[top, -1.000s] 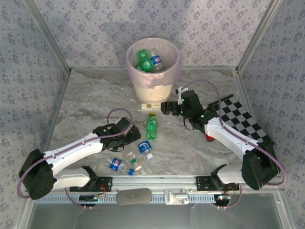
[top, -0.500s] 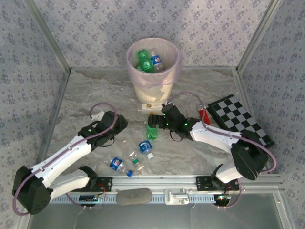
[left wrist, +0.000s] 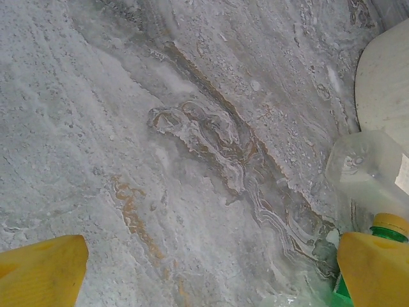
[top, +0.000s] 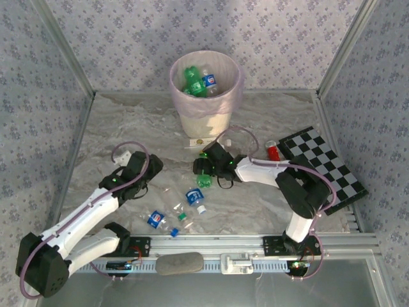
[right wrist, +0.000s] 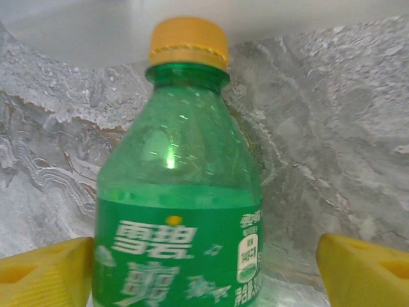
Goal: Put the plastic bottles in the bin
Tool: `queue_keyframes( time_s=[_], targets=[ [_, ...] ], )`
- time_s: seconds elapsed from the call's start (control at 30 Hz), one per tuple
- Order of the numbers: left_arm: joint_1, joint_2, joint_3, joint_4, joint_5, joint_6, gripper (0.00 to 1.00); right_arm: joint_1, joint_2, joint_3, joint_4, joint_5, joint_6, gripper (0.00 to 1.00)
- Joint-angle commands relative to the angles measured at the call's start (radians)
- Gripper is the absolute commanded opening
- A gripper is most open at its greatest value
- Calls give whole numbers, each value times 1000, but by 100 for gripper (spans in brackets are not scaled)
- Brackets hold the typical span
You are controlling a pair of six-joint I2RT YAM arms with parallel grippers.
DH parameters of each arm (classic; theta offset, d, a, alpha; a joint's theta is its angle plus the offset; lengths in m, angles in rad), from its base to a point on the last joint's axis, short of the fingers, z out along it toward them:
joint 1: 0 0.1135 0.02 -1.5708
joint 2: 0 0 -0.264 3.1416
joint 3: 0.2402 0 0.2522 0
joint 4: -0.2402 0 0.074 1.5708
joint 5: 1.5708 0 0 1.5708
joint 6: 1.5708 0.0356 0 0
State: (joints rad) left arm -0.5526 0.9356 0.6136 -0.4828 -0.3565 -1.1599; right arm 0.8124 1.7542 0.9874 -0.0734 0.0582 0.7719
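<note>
**Green bottle** (right wrist: pixel 179 211): yellow cap, green label with white lettering. It lies on its side at the centre of the top view, on the marbled table (top: pixel 128 134) below the bin (top: pixel 206 105).

**Right gripper** (top: pixel 202 167): yellow fingers spread either side of the bottle, with a gap visible on the picture's right.

**Bin:** upper centre, pink-lined, holding green and blue-labelled bottles (top: pixel 199 81).

**Surroundings:**
- Three clear bottles (top: pixel 193 197) lie at lower centre.
- An orange-red bottle (top: pixel 273 152) lies beside the checkerboard (top: pixel 323 163) at right.
- A white card (top: pixel 200 141) lies between the bin and the green bottle.

**Left gripper** (left wrist: pixel 211 272): left of centre, fingers spread wide over the table.
</note>
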Motion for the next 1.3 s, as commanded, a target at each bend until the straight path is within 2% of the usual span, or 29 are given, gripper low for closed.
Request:
queue_keyframes(
  time_s=[0.0, 0.1, 0.43, 0.67, 0.97, 1.13, 1.27],
  targets=[
    [12, -22, -14, 26, -12, 13, 100, 5, 45, 34, -9, -26, 29, 87],
    [18, -27, -24, 29, -9, 16, 100, 3, 70, 36, -8, -26, 36, 86],
    [37, -31, -36, 44, -2, 26, 100, -7, 88, 27, 8, -36, 38, 60],
    [46, -30, -40, 77, 0, 39, 100, -9, 56, 5, 41, -40, 11, 51],
    [67, 47, -15, 227, 19, 103, 100, -37, -170, -110, 148, 87, -135, 50],
    [72, 142, 36, 312, 55, 150, 100, -91, -286, -85, 97, 171, -295, 50],
    [74, 216, 108, 301, 83, 214, 100, -154, -371, -66, 123, 199, -382, 50]
  ],
)
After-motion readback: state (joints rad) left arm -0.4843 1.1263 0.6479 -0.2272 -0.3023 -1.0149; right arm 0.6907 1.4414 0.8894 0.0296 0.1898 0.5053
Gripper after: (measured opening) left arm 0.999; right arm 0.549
